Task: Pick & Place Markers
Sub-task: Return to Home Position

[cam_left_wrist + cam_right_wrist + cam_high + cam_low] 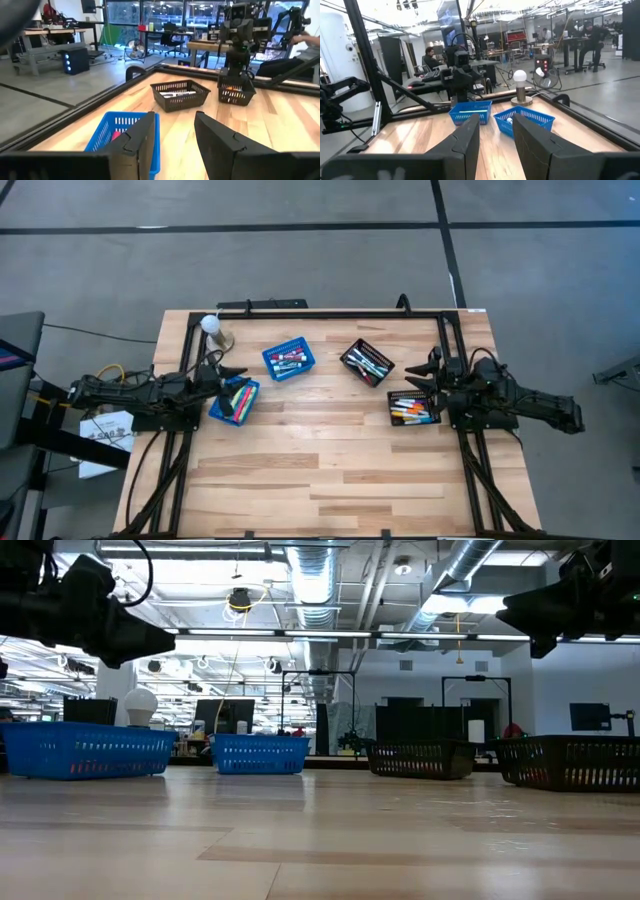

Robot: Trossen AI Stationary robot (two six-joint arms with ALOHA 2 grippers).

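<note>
Markers (pixel 412 413) in baskets (pixel 268 361); left hand (pixel 233 376), right hand (pixel 411 377) raised at table (pixel 320 470) sides, parted, empty.

One wooden table (pixel 330 480). Two dark robot arms, one at each side: left arm (pixel 130 392) and right arm (pixel 530 405). Two grippers, one per arm, two fingers apiece: left gripper (pixel 238 376), right gripper (pixel 410 378). Four baskets altogether. Two of blue plastic: blue basket by the left arm (pixel 215 412), blue basket farther in (pixel 300 348). Two of black mesh: black basket by the right arm (pixel 393 412), black basket farther in (pixel 358 346). Markers (pixel 412 416) in all four baskets, heaped and overlapping, too small for an exact count. One white bulb (pixel 211 325) on a stand.
</note>
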